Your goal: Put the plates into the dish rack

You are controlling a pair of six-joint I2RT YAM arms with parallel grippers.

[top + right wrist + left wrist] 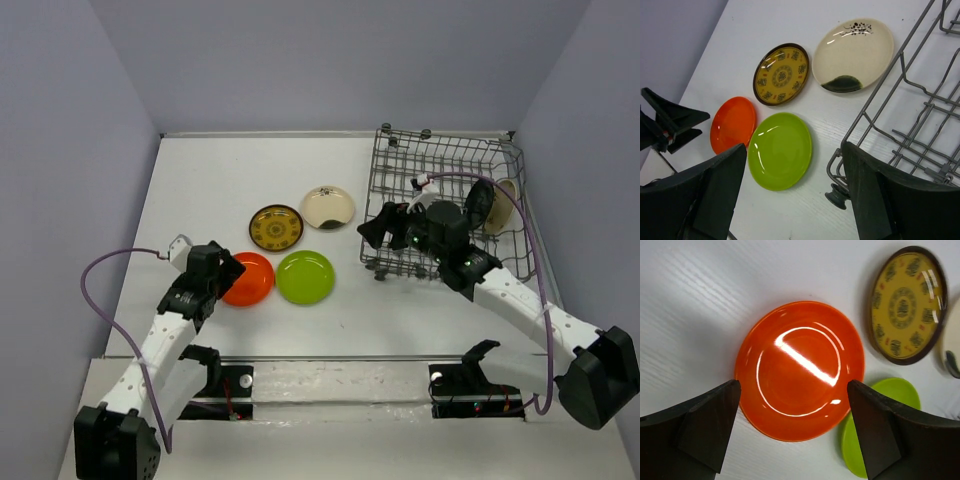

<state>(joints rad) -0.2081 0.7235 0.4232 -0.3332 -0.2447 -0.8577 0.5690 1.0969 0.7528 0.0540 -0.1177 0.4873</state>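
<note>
Four plates lie flat on the white table: orange point(250, 280), lime green point(305, 277), brown with gold pattern point(276, 227) and cream with a dark mark point(328, 207). The black plate point(479, 205) stands upright in the dish rack point(400, 180) at the back right. My left gripper point(232, 272) is open and empty above the orange plate point(800, 367), a finger at each side of it. My right gripper point(385, 228) is open and empty at the rack's front left corner point(920, 100), above the table beside the lime green plate point(780, 150).
A pale round object point(507, 203) stands in the rack to the right of the black plate. The lime green plate point(890, 415) touches or nearly touches the orange one. The brown plate point(781, 74) and cream plate point(854, 54) lie behind them. Grey walls enclose the table on three sides.
</note>
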